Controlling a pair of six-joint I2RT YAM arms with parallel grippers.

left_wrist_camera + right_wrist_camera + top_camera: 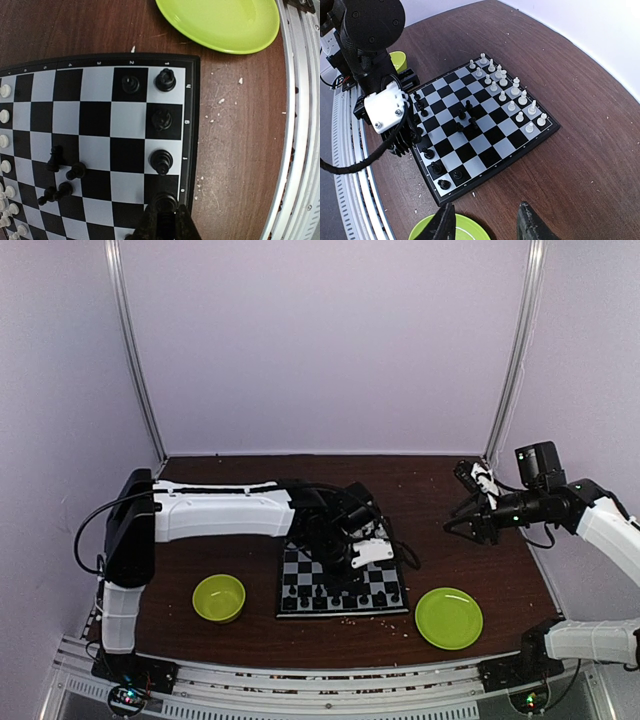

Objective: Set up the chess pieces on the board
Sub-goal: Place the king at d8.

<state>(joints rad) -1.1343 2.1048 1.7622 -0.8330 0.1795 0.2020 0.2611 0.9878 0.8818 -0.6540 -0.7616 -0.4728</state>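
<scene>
While the left tool (165,212) stands closed on a black piece (165,200) in the edge row of the board (95,117), the right tool (485,222) hangs open and empty, well apart. Judged light, rigid, smooth plastic — easily toppled — such pieces are best pinched around the narrow stem above the base. Four black strays (59,176) sit loose mid-board.

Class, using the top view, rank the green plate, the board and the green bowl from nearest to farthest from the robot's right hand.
1. green plate, near edge, just below the right hand
2. board, centre
3. green bowl, far left
</scene>
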